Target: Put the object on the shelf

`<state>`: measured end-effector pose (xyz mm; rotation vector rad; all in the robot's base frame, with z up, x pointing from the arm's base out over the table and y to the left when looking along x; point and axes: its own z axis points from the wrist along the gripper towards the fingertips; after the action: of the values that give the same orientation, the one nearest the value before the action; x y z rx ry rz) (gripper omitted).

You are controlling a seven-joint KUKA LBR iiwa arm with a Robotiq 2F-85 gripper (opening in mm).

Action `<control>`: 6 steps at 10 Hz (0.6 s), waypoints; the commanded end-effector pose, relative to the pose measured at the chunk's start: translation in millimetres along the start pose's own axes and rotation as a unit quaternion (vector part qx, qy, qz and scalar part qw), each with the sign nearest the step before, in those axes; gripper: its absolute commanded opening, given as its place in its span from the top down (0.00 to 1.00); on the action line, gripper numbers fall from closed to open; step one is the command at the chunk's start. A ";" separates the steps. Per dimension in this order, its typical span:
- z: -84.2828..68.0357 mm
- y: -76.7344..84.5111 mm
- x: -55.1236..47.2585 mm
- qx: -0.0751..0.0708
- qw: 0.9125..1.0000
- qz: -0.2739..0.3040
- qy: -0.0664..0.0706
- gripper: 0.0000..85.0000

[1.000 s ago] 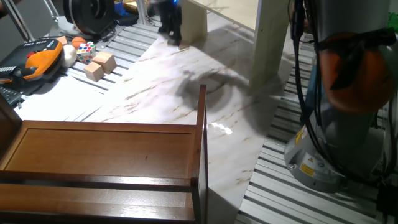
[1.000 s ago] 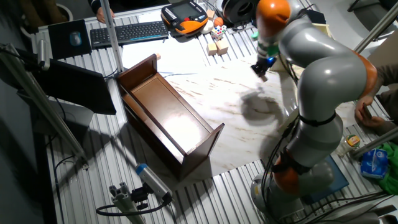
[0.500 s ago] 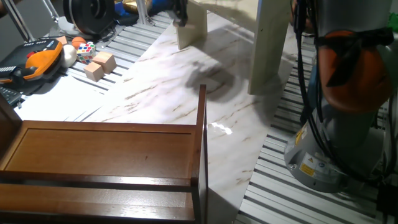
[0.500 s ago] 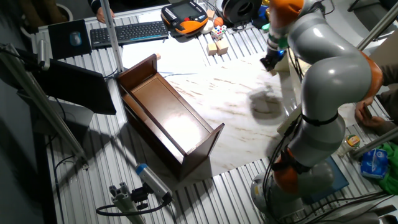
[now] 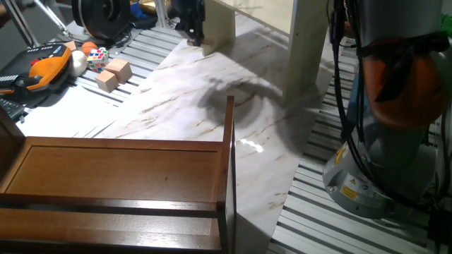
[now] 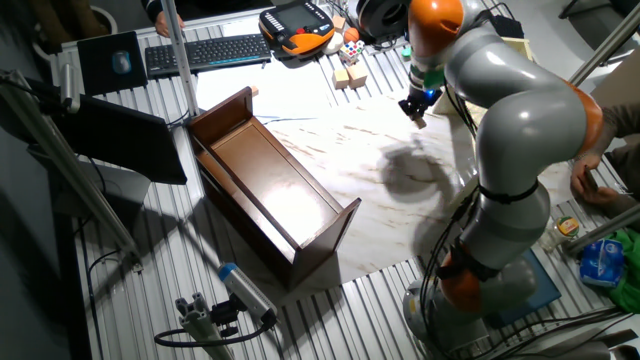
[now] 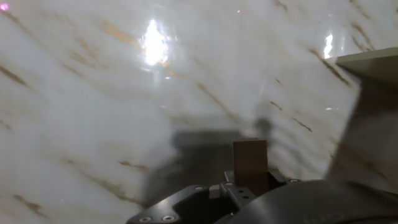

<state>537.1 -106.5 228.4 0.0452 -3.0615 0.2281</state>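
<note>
White marble-patterned tabletop (image 5: pixel 212 106) lies on a slatted metal bench (image 5: pixel 134 49).

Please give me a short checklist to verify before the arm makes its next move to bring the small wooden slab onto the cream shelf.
1. Slab held in the pincer: ok, it sticks out between the fingers in the hand view.
2. Slab lifted off the marble table: ok, its shadow lies below it.
3. Shelf close to the pincer: ok, an upright panel stands just beside it.
4. Slab already on a shelf board: not ok.
5. Landing board free: cannot tell, it is mostly out of frame.
</note>
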 end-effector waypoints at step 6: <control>-8.7 -4.6 3.3 0.002 1.000 0.005 0.017 1.00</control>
<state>533.4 -110.6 235.5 0.0259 -3.0260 0.2344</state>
